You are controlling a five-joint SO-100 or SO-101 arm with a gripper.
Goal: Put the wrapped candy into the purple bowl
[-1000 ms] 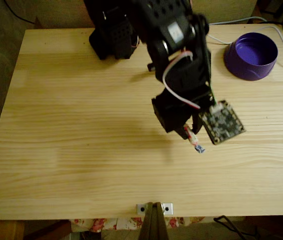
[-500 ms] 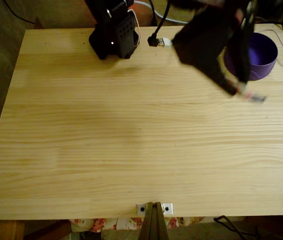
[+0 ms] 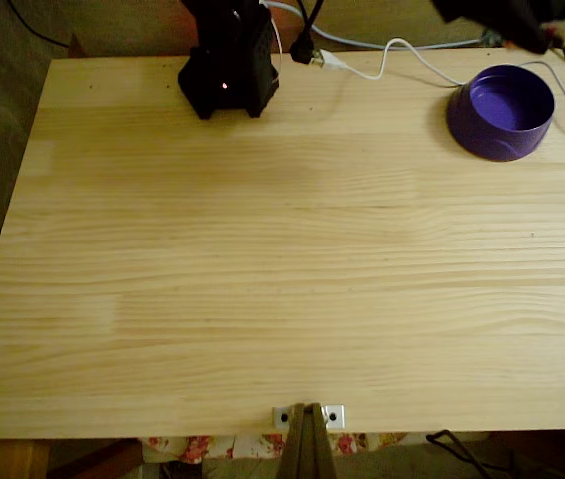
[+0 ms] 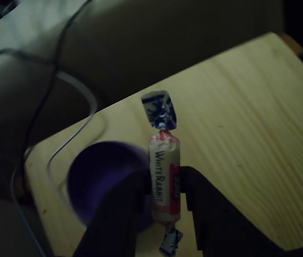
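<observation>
Across the fixed view, a pale wooden table (image 3: 263, 259) was seen from above, with the arm's black base (image 3: 228, 60) standing at its far edge towards the left and a white cable (image 3: 392, 50) trailing rightwards from it. Farther right, the purple bowl (image 3: 501, 110) was set near the table's far right corner, and the gripper (image 3: 552, 32) was caught, blurred, at the top edge just above and to the right of that bowl. At the other view's left, the purple bowl (image 4: 95, 176) was glimpsed beneath the dark fingers (image 4: 116, 214), by the table's corner. At centre, the wrapped candy (image 4: 164, 182), lettered "White Rabbit", was held upright, clamped between the two fingers, its blue-and-white twisted end (image 4: 159, 110) pointing up, lifted clear of the table beside the bowl's rim.
</observation>
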